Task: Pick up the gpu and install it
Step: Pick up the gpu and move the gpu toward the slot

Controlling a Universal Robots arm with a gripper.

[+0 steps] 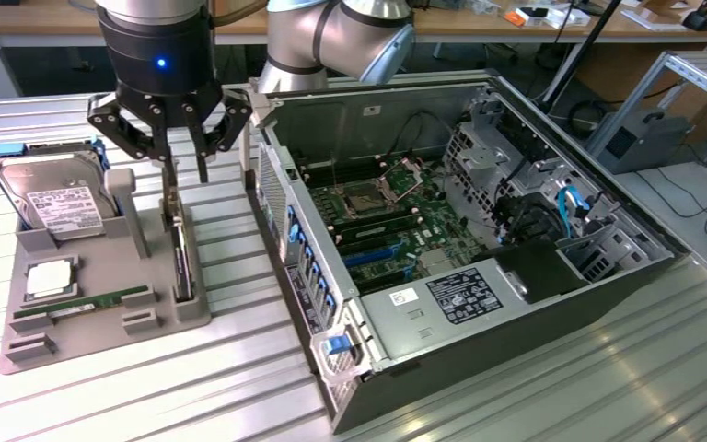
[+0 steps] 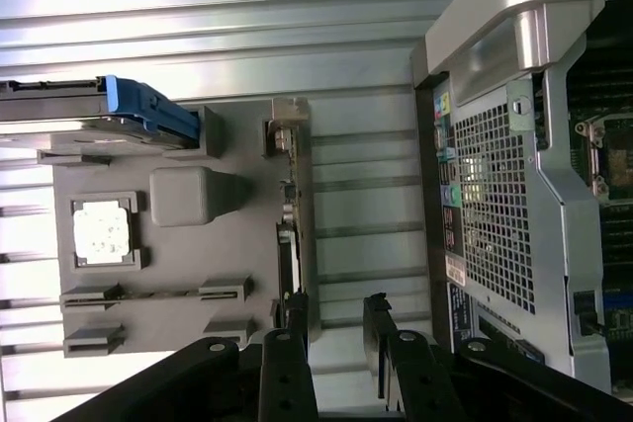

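- Two jaws, part open and holding nothing, hang above the grey parts holder (image 1: 157,322).
- The gpu (image 1: 180,253) stands on its long edge in a slot of that holder, directly below the jaws, with its metal bracket (image 2: 290,135) at the end nearest them.
- In the wrist view the card runs almost under one fingertip (image 2: 295,315) rather than midway between the two. I judge you should shift sideways until it sits in the middle of the gap before going down.
- Keep the jaws square to the card's flat faces, so the pads meet both sides together and do not tip it in its slot.
- On one side of the jaws the open computer case (image 1: 277,198) stands close, its perforated rear wall being the nearest edge. Room there is tight.
- On the other side the holder's grey post (image 1: 126,207) rises near the card, and the hard drive (image 1: 56,204) sits beyond it.
- Straight up is the free direction, and the ribbed metal surface (image 1: 206,396) past the holder offers open room.
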